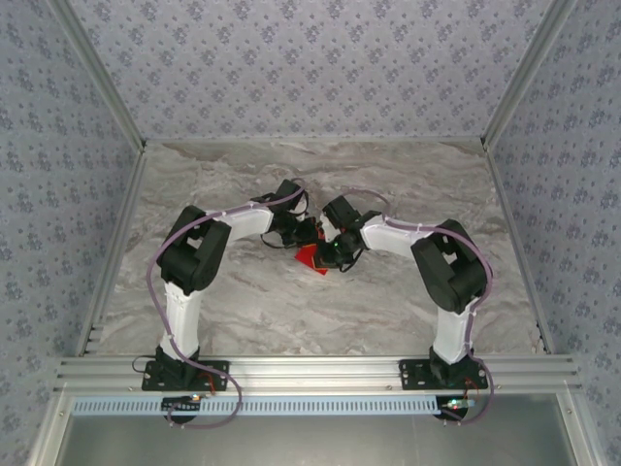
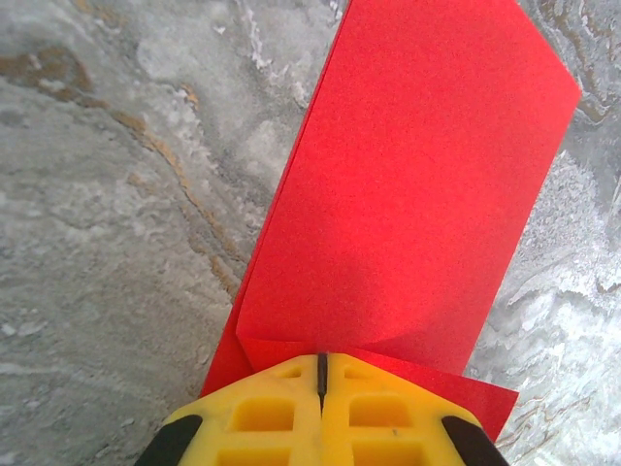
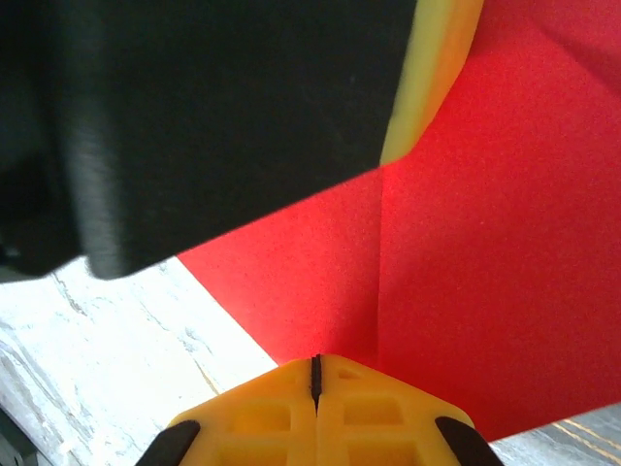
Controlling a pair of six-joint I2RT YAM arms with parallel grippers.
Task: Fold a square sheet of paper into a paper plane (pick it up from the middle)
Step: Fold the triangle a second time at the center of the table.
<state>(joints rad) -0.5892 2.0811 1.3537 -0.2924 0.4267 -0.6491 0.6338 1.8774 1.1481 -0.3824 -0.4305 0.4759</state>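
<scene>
The square sheet of paper [image 1: 312,258] is bright red and lies partly folded on the marble table, between the two grippers at mid-table. My left gripper [image 1: 303,239] comes at it from the upper left and my right gripper [image 1: 330,250] from the right. In the left wrist view the yellow jaws of the left gripper [image 2: 321,357] are shut, tips resting on the paper [image 2: 417,175] where a folded layer overlaps a lower one. The right gripper [image 3: 315,359] is also shut, its tips at the paper's [image 3: 485,243] near edge beside a straight crease. No paper visibly sits between either pair of jaws.
The marble tabletop [image 1: 243,311] is bare around the paper. Patterned walls close it in at the back and sides, and an aluminium rail [image 1: 310,369] runs along the front. The left gripper's black body and a yellow finger [image 3: 437,68] hang close over the paper in the right wrist view.
</scene>
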